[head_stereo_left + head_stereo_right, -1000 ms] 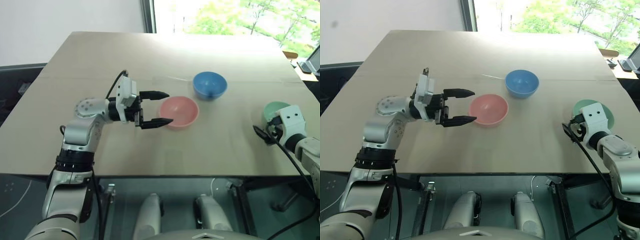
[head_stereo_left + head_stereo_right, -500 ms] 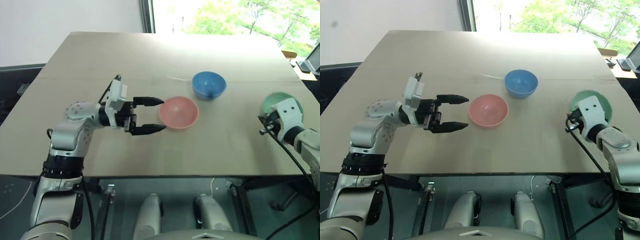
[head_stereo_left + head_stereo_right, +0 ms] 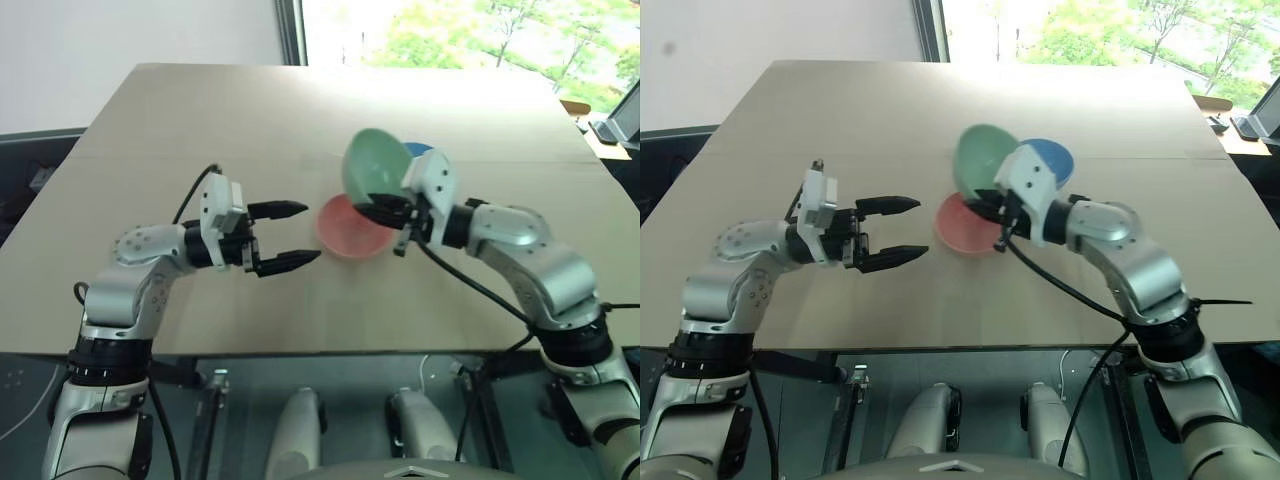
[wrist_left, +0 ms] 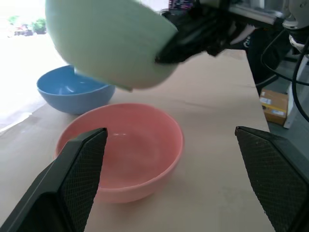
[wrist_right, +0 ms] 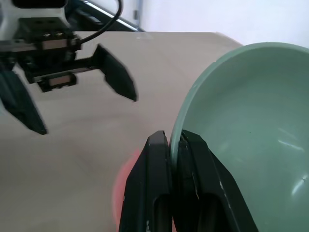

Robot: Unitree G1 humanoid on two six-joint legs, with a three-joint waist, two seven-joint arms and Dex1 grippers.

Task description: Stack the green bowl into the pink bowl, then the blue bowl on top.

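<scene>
On the left of the tabletop [image 3: 200, 130], the left pincer [image 3: 298, 233] hangs with its two black fingers spread wide and nothing between them, pointing across at the pink bowl [image 3: 350, 228]. That bowl sits upright on the tabletop, just beyond the fingertips but apart from them. The left wrist view looks straight into its hollow, which has nothing in it, and shows its rim clear of the bowl above. The green bowl [image 3: 373, 166] is up in the air over the pink one, tilted steeply on edge. The right pincer [image 5: 175, 145] is clamped on its rim; the right wrist view shows one finger inside the wall and one outside, pressed tight. The blue bowl [image 3: 1055, 160] rests on the tabletop just behind, partly hidden in the head views; the left wrist view shows it standing beside the pink bowl.
</scene>
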